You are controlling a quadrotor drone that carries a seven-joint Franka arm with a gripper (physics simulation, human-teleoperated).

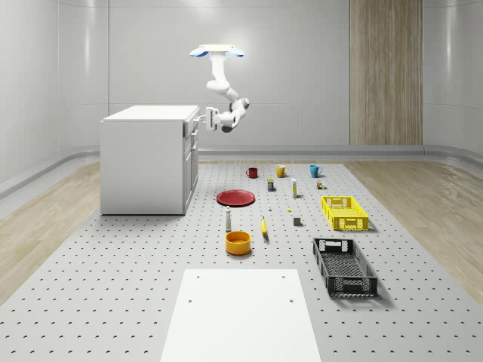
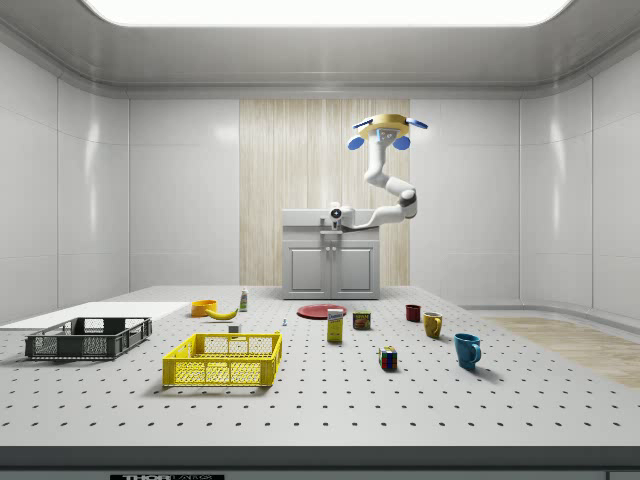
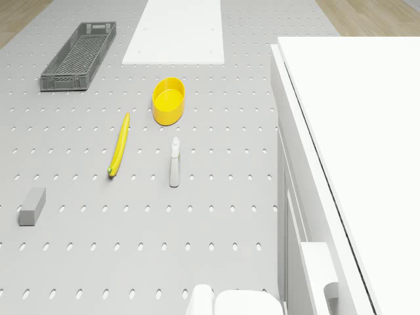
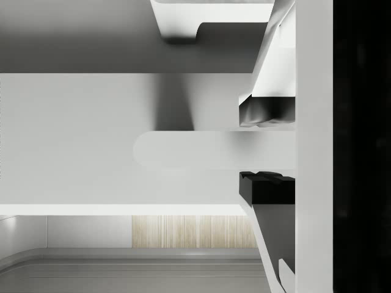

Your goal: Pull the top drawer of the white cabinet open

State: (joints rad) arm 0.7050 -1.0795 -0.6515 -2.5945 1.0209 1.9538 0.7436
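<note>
Going left to right in the whole-scene view, you've got the white cabinet (image 1: 147,158) on the left of the perforated table (image 1: 113,286). Your gripper (image 1: 202,118) is pressed up at the top drawer (image 1: 192,126) on the cabinet's front. In the wrist view the fingers (image 4: 266,111) sit either side of the drawer handle (image 4: 214,149), slightly apart, not clearly squeezing it. The drone (image 1: 216,51) hovers in the air just off the cabinet's front, above the red plate (image 1: 236,197). Further right sit the yellow crate (image 1: 345,212) and the black crate (image 1: 344,266).
</note>
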